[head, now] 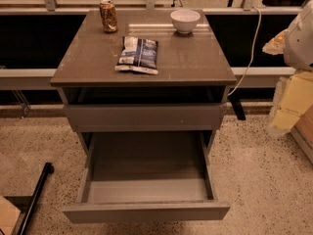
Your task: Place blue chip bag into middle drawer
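The blue chip bag [138, 54] lies flat on the grey-brown cabinet top [195, 58], near its middle and a little left. The middle drawer [146, 210] is pulled far out below; its smooth grey floor [146, 165] is bare. My gripper is partly out of view. Only a white and pale yellow part of it shows at the right edge, well to the right of the cabinet and apart from the bag.
A brown-gold drink can [108, 16] stands at the back left of the top and a white bowl [185, 20] at the back right. The upper drawer front [146, 116] sits above the open drawer. A black pole [34, 199] lies on the speckled floor at lower left. A white cable [250, 48] hangs at the right.
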